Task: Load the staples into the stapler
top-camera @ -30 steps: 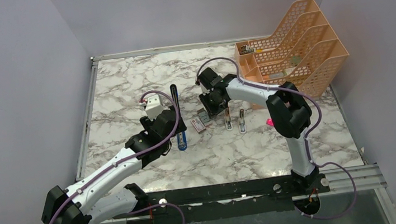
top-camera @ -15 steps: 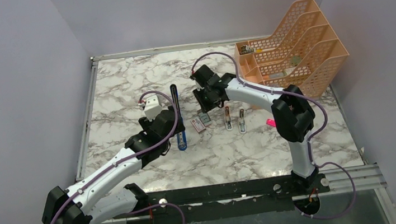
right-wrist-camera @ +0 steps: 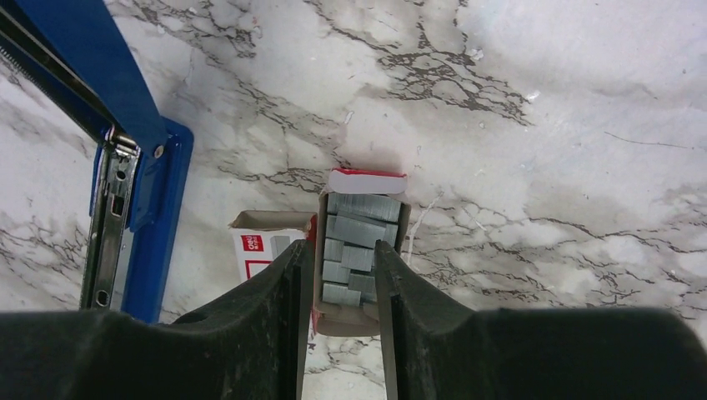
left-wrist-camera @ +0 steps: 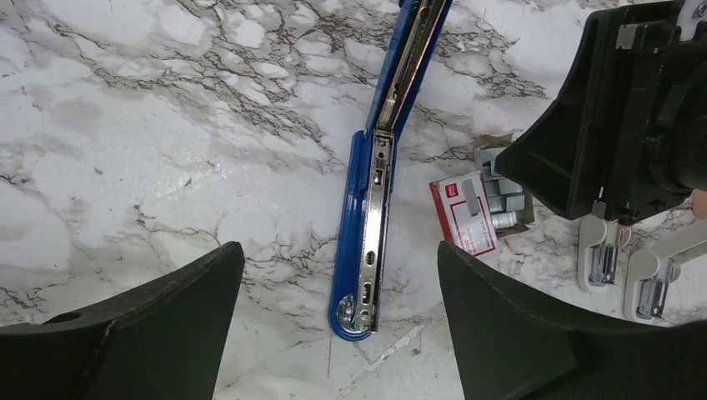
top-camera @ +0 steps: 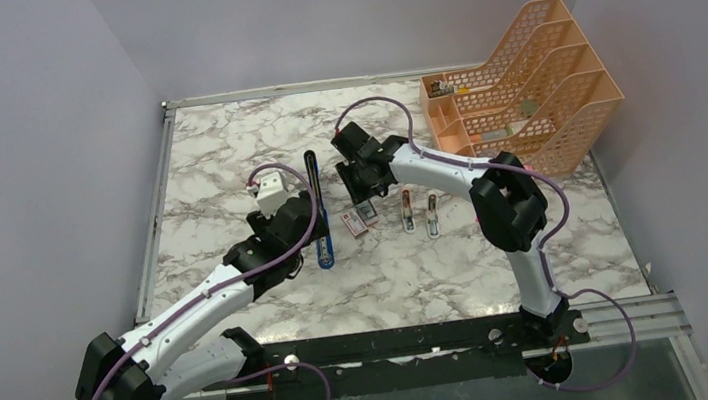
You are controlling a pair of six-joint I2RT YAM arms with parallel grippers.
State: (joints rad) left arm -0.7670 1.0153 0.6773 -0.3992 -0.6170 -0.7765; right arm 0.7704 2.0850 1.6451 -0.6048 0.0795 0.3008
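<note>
The stapler (left-wrist-camera: 373, 225) is laid open for loading just ahead of the wide-spread left gripper (left-wrist-camera: 338, 254), while the staples (right-wrist-camera: 363, 212) are framed beneath the narrowly parted right gripper (right-wrist-camera: 342, 250), though whether a strip is pinched cannot be told.

Top external: high above and behind the arm bases, which sit at the bottom edge; faces down and forward, far enough to take in the whole table (top-camera: 224, 154).
Left wrist: near, looking down between the left gripper (left-wrist-camera: 338, 250) fingers in the lower corners; the stapler (left-wrist-camera: 371, 225) runs up mid-frame.
Right wrist: nearest, looking down past the right gripper (right-wrist-camera: 342, 248) at the bottom edge; the staples (right-wrist-camera: 360, 225) sit at centre.
Shared: all three views show stapler and staples; the left wrist view also takes in the right gripper, upper right.
</note>
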